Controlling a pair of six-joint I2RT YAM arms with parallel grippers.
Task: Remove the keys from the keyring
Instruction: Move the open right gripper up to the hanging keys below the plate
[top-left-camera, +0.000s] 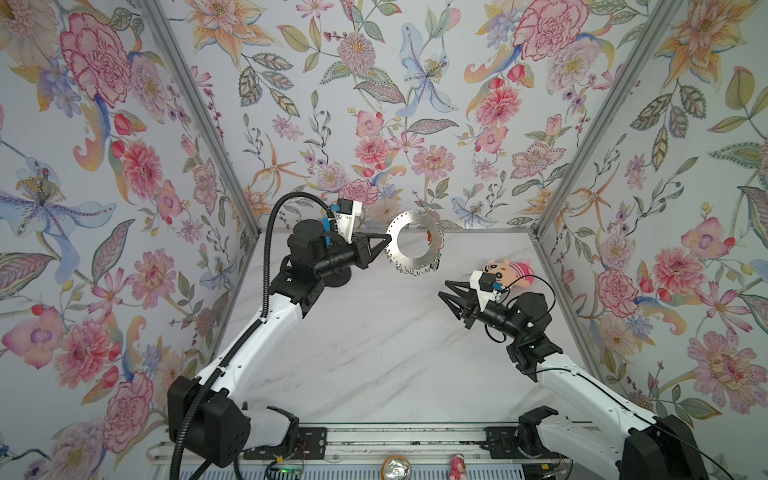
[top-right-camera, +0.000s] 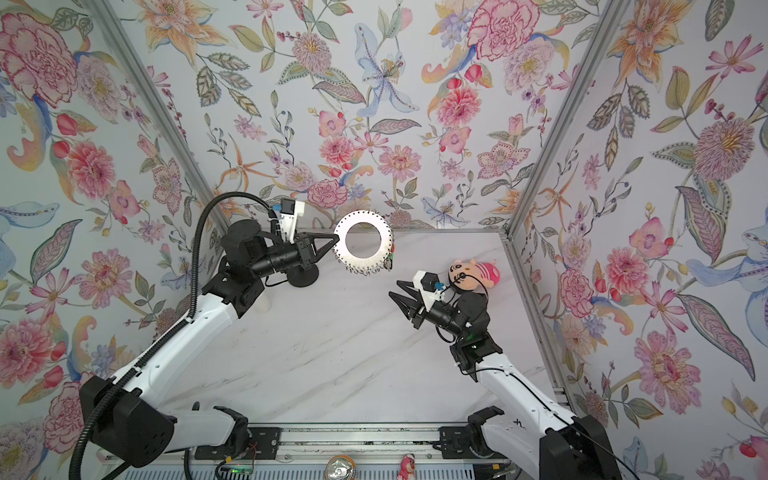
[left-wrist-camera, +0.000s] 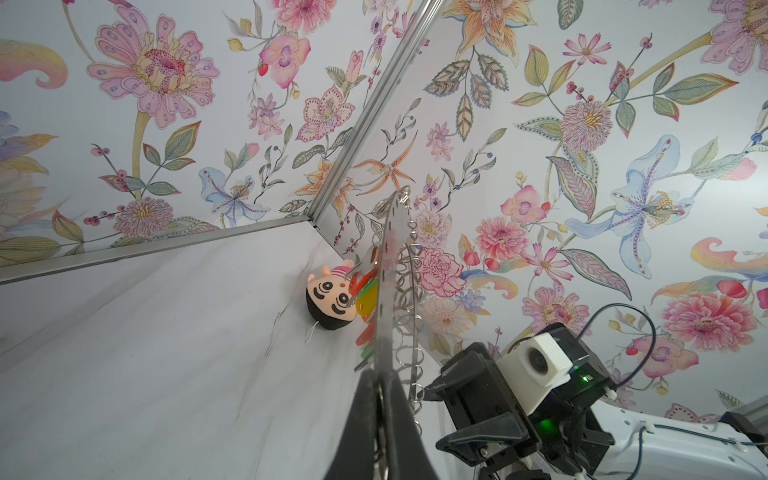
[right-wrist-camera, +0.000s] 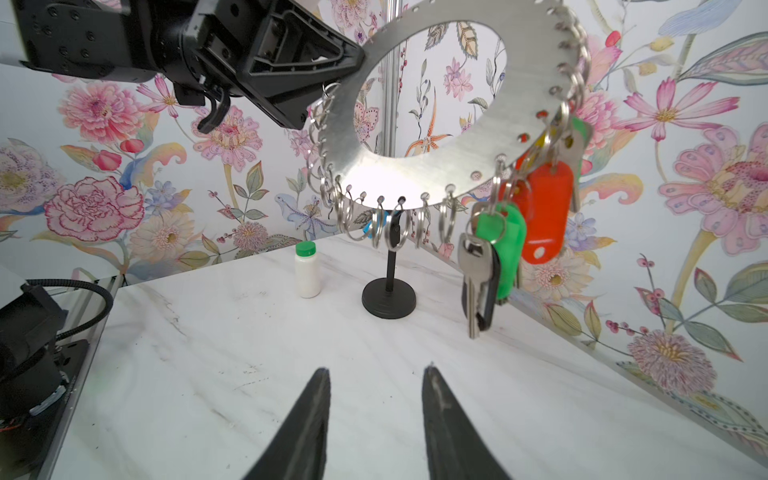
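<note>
Keyring (right-wrist-camera: 415, 174) rim pinched in left jaws, aloft; keys (right-wrist-camera: 498, 249) dangle ahead of right jaws, half-parted, empty.

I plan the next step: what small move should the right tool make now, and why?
Probably advance the right tool up toward the keys, which hang from the keyring the left tool clamps aloft; the right tool is open, empty and short of them.
</note>
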